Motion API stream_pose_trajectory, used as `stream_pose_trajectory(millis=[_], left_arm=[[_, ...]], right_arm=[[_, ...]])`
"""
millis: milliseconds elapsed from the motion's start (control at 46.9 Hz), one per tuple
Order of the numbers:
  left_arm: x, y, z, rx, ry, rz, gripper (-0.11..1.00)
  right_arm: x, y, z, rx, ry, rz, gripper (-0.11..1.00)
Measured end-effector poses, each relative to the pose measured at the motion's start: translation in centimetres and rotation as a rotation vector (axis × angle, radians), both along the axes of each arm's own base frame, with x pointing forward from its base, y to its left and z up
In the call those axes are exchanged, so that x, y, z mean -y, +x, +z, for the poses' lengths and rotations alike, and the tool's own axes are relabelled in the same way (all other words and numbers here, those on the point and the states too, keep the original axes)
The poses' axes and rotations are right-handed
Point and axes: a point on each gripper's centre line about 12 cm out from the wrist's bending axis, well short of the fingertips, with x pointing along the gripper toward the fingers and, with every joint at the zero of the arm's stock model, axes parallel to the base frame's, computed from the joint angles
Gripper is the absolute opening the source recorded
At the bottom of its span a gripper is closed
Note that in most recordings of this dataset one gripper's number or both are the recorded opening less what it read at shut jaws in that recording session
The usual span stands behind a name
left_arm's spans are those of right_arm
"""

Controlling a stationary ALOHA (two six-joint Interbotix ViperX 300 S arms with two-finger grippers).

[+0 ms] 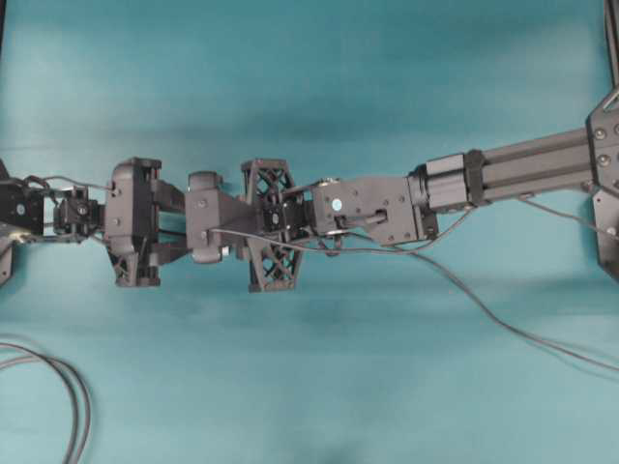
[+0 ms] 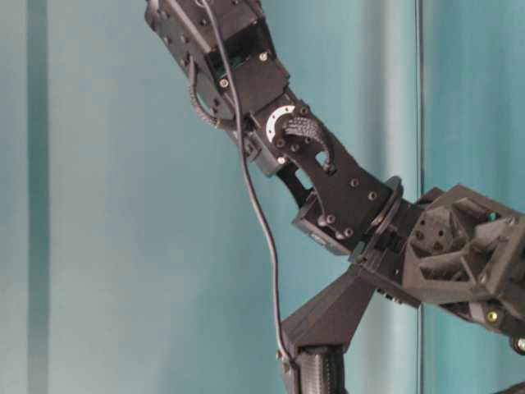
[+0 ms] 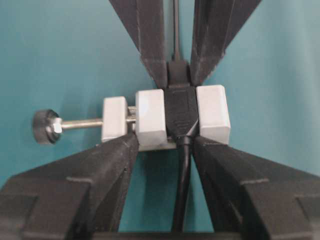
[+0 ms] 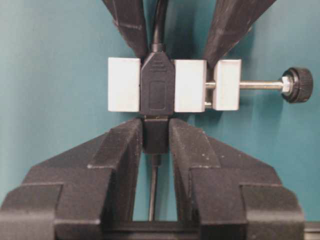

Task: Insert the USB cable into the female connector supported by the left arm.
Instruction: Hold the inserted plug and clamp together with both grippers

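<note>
Seen from right wrist cam: right gripper (image 4: 156,137) nearest, jaws nearly closed, pinching dark plug of USB cable (image 4: 155,136). Plug tip pushed into female connector (image 4: 190,85), white block w/ black socket body in its middle, screw knob (image 4: 297,85) sticking out to one side. Beyond, left gripper (image 3: 165,145) of left arm (image 1: 135,220), jaws part-open, against block's back, either side of cable. All raised over teal table (image 1: 309,387)

Female connector (image 4: 190,85) white matt plastic, steel pin; USB cable (image 4: 155,140) plug black plastic
</note>
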Motion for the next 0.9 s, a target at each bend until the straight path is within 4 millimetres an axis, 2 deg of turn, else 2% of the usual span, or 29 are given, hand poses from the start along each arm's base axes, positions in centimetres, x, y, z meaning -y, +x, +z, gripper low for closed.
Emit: stream_pose_trajectory(millis=[128,277,320,469,618,746,895], left_arm=[[0.0,0.2,0.9,0.026,0.000,-0.002,0.61],[0.0,0.3,1.3,0.034,0.000,-0.002,0.62],[0.0,0.3,1.3,0.029,0.000,-0.002,0.62],[0.1,0.1,1.4,0.006,-0.001,-0.002,0.61],[0.1,-1.1,1.8,-0.027,-0.004,-0.003,0.62],[0.2,-3.1,2.5,-0.041,-0.005,-0.003,0.62],[0.2,-4.8,4.5,0.029,-0.004,-0.004,0.61]], right_arm=[[0.2,-0.5,0.0,-0.007,0.003,-0.008,0.23],[0.5,-0.6,0.3,-0.002,0.020,-0.036,0.65],[0.8,-0.6,0.3,-0.001,0.022,-0.043,0.71],[0.9,-0.9,0.7,-0.001,0.024,-0.047,0.65],[0.9,-2.4,2.2,0.005,0.023,-0.048,0.65],[0.8,-4.7,4.0,0.015,0.032,-0.057,0.65],[0.5,-7.5,6.1,0.090,0.067,-0.074,0.65]])
